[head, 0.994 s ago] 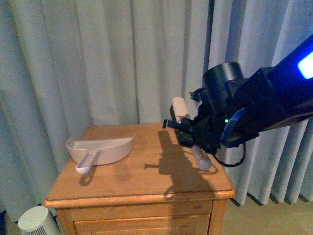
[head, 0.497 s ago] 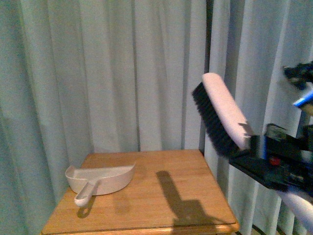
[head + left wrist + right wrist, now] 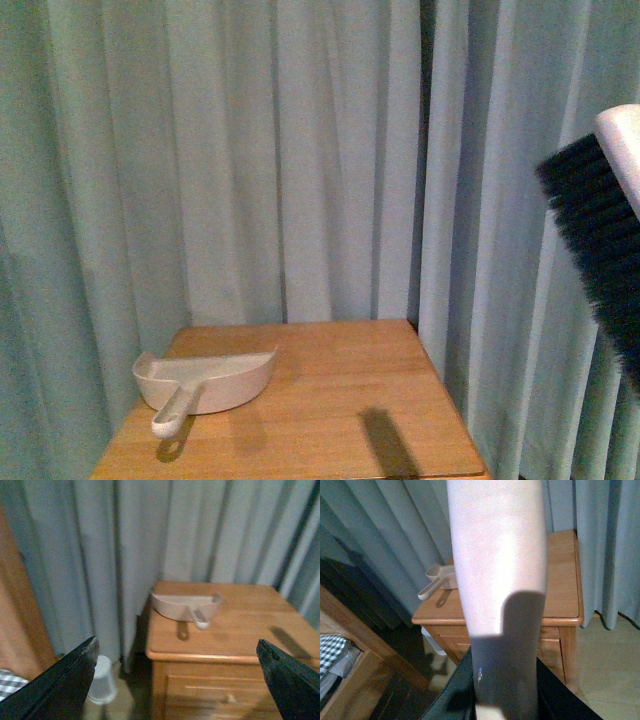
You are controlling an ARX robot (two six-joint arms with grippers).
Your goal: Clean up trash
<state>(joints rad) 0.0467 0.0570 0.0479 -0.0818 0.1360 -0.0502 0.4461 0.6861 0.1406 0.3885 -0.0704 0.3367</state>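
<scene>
Wall-to-wall pale grey-green curtains fill the back of the room on my feeds. In front of them stands one wooden bedside cabinet with a bare, glossy top and a drawer front below it. To one side of it the left wrist view shows one taller wooden furniture panel.

I count one brush, black bristles under a pale pink back, raised well out in front and to the right of the cabinet. The right gripper has its jaws clamped on either side of the brush's handle.

The left gripper hangs well back from the cabinet, its two dark jaws spread wide with nothing between them.

One pale dustpan lies on the left rear part of the top, handle towards me. One small white canister stands on the floor beside the cabinet.

I cannot tell where the trash is from any feed.
</scene>
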